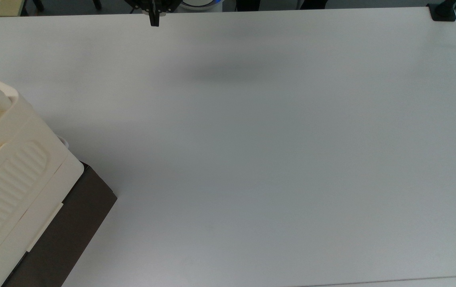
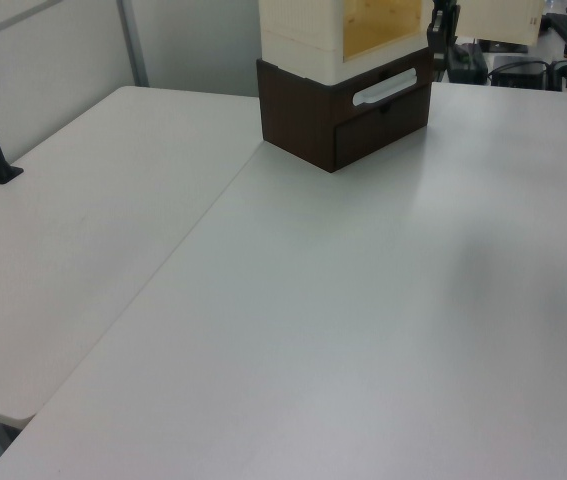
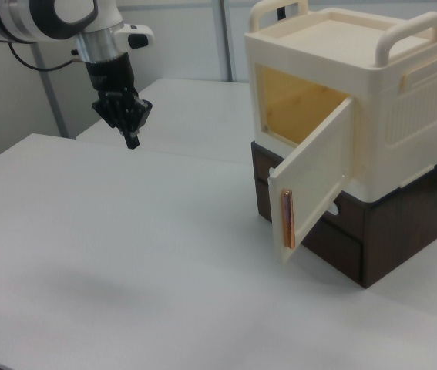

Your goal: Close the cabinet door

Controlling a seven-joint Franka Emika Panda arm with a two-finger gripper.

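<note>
My gripper (image 3: 131, 140) with fingers pressed together, empty, high above the white counter (image 3: 126, 254), well apart from the cream cabinet (image 3: 372, 92), cabinet door (image 3: 310, 181) swung open

Cream cabinet (image 3: 372, 100), dark brown base (image 3: 391, 231), black gripper (image 3: 131, 141).

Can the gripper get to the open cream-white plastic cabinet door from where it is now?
Probably yes. The gripper, fingers together, hangs above the bare white table, well apart from the cream-white plastic cabinet door, which stands swung out from the cream plastic cabinet. Nothing lies between them.
</note>
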